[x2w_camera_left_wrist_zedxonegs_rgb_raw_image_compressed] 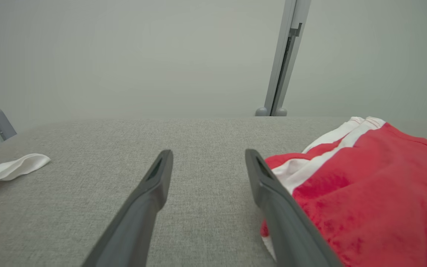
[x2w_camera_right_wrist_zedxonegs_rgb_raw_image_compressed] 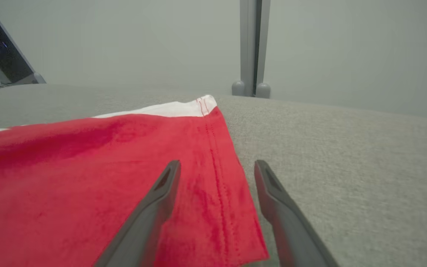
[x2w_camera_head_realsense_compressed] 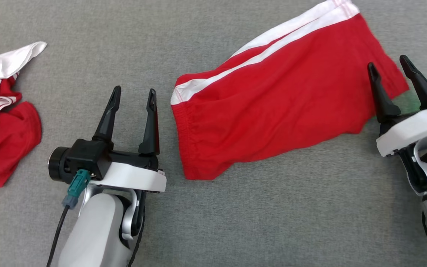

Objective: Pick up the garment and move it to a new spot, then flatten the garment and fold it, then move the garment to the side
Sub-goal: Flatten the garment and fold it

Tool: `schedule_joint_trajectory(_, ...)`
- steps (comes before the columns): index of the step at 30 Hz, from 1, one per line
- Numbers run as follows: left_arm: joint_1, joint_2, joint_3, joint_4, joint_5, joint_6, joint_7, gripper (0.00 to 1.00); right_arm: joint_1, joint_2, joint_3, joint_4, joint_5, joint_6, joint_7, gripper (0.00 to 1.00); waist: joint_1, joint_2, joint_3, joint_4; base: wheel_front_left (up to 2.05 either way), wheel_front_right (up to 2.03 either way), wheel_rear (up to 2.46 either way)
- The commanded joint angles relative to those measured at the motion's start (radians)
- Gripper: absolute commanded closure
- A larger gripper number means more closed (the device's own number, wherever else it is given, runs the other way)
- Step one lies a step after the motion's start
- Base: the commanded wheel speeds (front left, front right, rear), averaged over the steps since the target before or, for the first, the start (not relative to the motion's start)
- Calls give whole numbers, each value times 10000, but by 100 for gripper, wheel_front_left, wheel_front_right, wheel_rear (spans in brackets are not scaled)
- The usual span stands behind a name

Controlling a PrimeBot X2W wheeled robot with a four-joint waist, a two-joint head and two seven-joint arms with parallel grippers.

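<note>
Left gripper [x2w_camera_head_realsense_compressed: 134, 91] raised beside shorts [x2w_camera_head_realsense_compressed: 272, 100] waistband, jaws apart, empty. Right gripper [x2w_camera_head_realsense_compressed: 388, 62] astride shorts hem, jaws apart, empty. Garments: two, shorts flat, crumpled heap [x2w_camera_head_realsense_compressed: 2, 122] far left.

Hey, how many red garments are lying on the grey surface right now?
2. A striped red garment lies flat at centre right; a crumpled red and white garment sits at the head view's left edge, partly cut off, so more may lie beyond.

- Two red-and-white garments: flat shorts [x2w_camera_head_realsense_compressed: 272, 100] and a crumpled heap [x2w_camera_head_realsense_compressed: 2, 126].
- Two grippers: left gripper [x2w_camera_head_realsense_compressed: 134, 90], right gripper [x2w_camera_head_realsense_compressed: 387, 62], each with two dark fingers.
- One grey cloth surface [x2w_camera_head_realsense_compressed: 235, 222].
- One teal plug [x2w_camera_head_realsense_compressed: 79, 183].
- One upright post [x2w_camera_left_wrist_zedxonegs_rgb_raw_image_compressed: 285, 55].
</note>
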Motion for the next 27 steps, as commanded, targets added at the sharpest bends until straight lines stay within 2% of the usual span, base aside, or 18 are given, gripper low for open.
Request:
schedule_joint_trajectory(1,-154,13,-73,-32,-95,52,-2,0,-185,-89,97,266,110,1,42,0,0,0,219,247,0,0,0)
schedule_joint_trajectory(7,-232,13,-288,-37,-312,252,-2,0,-544,35,765,1543,788,1,588,0,0,0,181,278,0,0,0)
schedule_joint_trajectory(9,-201,13,-273,-25,-305,298,-2,0,-603,28,966,1683,1069,2,791,29,0,0,124,221,0,0,0)
schedule_joint_trajectory(10,-201,12,-258,-20,-273,295,-2,0,-599,6,1067,1743,1197,2,894,72,0,0,95,184,0,0,0)
schedule_joint_trajectory(11,-199,14,-235,-24,-230,299,-2,0,-607,-21,1153,1744,1270,2,903,100,0,0,65,135,0,0,0)
schedule_joint_trajectory(15,-140,12,-151,-7,-129,265,-2,0,-534,-48,1348,1664,1549,1,799,100,0,0,-81,-45,0,0,0)
schedule_joint_trajectory(19,32,13,3,69,-60,203,-2,0,-113,83,1354,1487,1824,1,244,100,0,0,-372,-353,0,0,0)
schedule_joint_trajectory(27,564,21,300,270,157,17,-2,0,1929,715,777,1197,2268,-1,-804,100,0,0,-1179,-1068,0,0,0)
